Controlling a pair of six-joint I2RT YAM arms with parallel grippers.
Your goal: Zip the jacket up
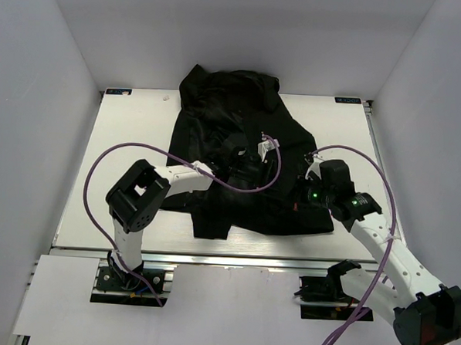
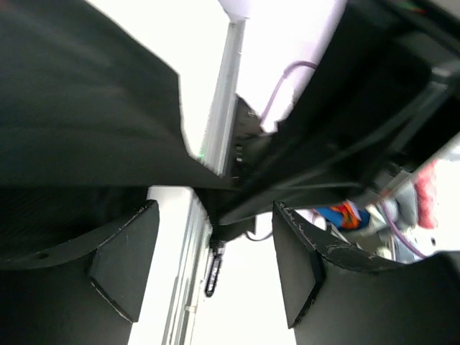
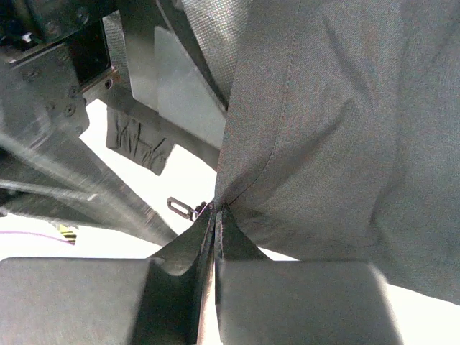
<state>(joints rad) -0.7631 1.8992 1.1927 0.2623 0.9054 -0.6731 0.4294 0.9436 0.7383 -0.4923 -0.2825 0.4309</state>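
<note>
1. We see the white worktop (image 1: pixel 132 136) carrying the jacket (image 1: pixel 233 118), which lies black and rumpled across its middle and far side.
2. The right gripper (image 3: pixel 215 212) has its jaws pinching the jacket's near-right fabric.
3. The left gripper (image 2: pixel 213 223) has its jaws spread over the jacket's middle.

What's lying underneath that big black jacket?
The white table shows all around the jacket, but the fabric hides anything that may lie beneath it. The right gripper pinches a fold of it.

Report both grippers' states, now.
Left gripper: open, nothing gripped.
Right gripper: shut on the jacket fabric.
</note>
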